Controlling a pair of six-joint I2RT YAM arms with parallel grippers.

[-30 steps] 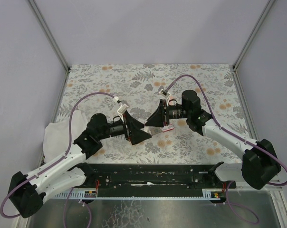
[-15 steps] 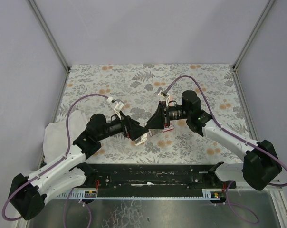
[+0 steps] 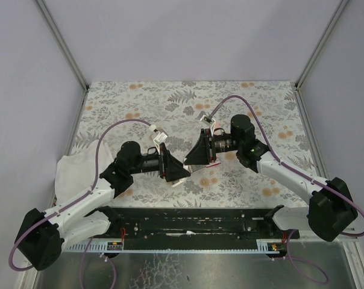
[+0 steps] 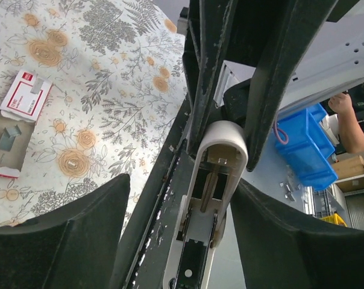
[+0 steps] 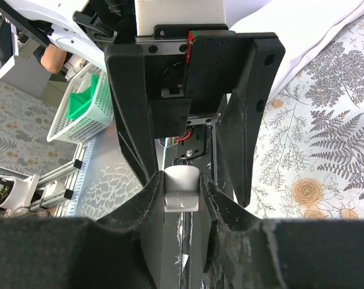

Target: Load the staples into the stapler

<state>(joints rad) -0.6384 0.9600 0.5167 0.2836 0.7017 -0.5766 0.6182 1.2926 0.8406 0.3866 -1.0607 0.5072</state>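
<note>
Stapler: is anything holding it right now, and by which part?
Only the right gripper holds the stapler. The right gripper pinches its white rounded end; the left gripper is closing on the body farther along.

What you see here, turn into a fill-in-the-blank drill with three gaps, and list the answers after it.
Only the right gripper has its jaws shut on the ___.
The red staple box lies on the table with its tan tray slid ___.
A white cloth lies beside the ___ arm.
Missing words: stapler; out; left.
</note>
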